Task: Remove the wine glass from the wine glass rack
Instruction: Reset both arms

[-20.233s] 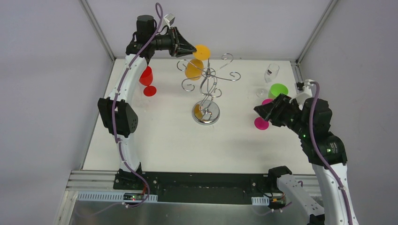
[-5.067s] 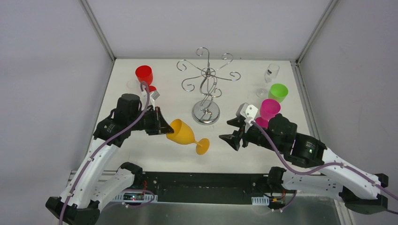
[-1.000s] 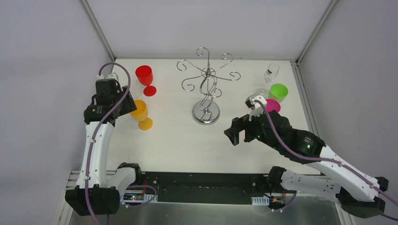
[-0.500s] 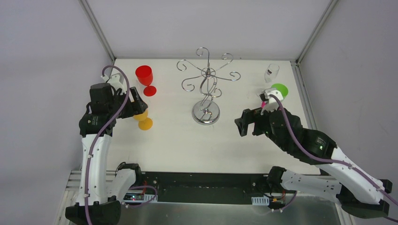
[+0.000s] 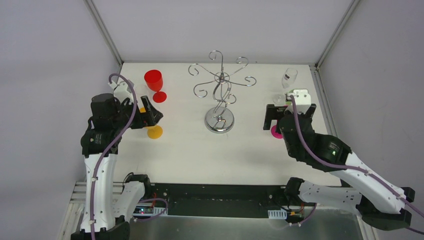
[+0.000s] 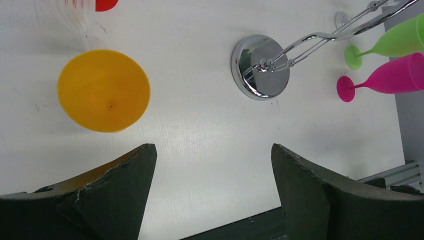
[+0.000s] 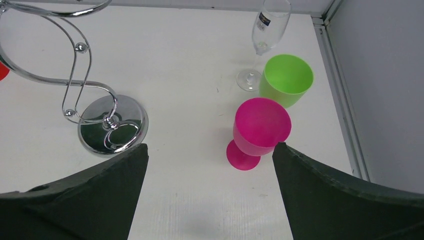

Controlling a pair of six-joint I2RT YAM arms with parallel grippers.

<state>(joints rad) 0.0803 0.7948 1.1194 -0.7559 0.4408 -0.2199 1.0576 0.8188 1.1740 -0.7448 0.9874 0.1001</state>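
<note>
Wine glass [image 6: 103, 90], orange: upright on its foot on the white desk [image 5: 200, 150], close to the left edge and well apart from the wine glass rack [image 5: 220, 95].

Rack: silver wire, twisted stem, curled arms on top, round chrome base. It stands mid-desk, a little toward the far edge.

Left claw [image 6: 210, 150]: hangs over the orange glass with jaws spread wide and nothing between them. The wrist view looks down into the orange bowl, which is ahead of the left fingertip and clear of both fingers. From the top view the claw hides most of the bowl; the orange foot shows beside it.

Right claw [image 7: 210, 146]: jaws wide, gripping nothing, over the right side of the desk.

- Pink glass [image 7: 260, 127]: upright on the desk ahead of it.
- Green glass [image 7: 286, 77]: just behind the pink one; contact cannot be told.
- Clear flute [image 7: 267, 25]: beyond, toward the far right corner.
- Red glass [image 5: 154, 80]: upright near the far left corner.
</note>
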